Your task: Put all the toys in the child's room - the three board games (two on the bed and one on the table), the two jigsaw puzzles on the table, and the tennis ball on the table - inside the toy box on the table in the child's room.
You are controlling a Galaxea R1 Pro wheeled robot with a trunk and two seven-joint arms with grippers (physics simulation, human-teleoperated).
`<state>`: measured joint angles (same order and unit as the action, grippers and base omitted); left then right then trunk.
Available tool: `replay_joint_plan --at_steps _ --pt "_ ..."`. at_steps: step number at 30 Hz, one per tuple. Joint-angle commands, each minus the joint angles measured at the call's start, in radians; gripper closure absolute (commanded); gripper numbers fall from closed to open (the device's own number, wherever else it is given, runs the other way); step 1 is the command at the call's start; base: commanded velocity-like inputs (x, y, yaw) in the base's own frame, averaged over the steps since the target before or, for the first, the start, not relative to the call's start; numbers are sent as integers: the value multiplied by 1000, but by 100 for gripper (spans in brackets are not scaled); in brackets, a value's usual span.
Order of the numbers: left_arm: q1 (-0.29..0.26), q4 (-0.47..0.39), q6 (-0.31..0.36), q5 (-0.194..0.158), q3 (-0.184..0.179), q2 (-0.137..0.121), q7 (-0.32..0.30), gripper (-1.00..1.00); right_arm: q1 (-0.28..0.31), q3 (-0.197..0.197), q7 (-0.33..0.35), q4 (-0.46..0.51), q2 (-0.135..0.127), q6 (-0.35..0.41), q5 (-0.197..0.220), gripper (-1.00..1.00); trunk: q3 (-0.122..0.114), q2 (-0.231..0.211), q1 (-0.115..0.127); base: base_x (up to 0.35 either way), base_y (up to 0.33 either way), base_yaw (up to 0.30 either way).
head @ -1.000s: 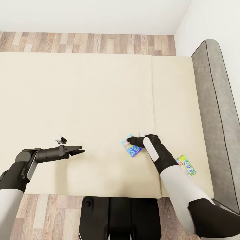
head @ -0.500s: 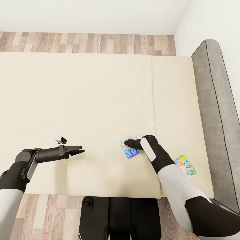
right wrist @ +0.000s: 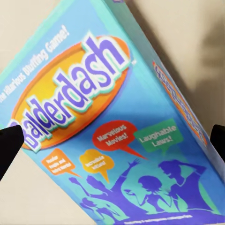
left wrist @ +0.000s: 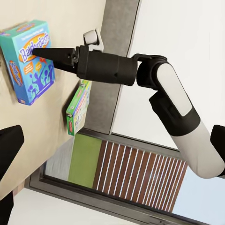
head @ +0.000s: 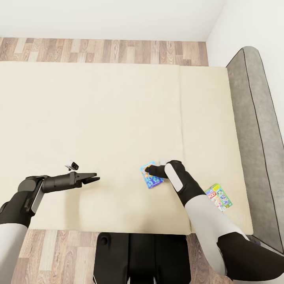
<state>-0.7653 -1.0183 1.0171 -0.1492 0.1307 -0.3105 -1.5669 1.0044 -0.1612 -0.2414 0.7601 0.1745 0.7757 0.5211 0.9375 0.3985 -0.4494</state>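
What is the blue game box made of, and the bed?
The blue game box looks like glossy printed cardboard: sharp edges, bright lettering. The bed looks like soft matte cream fabric with one seam line, though a render leaves that open.

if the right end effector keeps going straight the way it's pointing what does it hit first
Most likely the blue Balderdash box lying on the bed. The right end effector is over that box, and its wrist camera looks straight onto the lid, with a fingertip at each edge. How much gap remains is unclear.
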Motion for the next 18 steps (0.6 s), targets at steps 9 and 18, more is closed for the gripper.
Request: replay_joint_plan --at_steps 9,18 --pt "0 0 11 0 0 -2 -4 -100 0 0 -8 -11 0 20 12 -100 1 2 -1 0 0 0" --pt "0 0 11 0 0 -2 -4 -100 0 2 -7 -12 0 21 24 -100 1 2 -1 0 0 0"
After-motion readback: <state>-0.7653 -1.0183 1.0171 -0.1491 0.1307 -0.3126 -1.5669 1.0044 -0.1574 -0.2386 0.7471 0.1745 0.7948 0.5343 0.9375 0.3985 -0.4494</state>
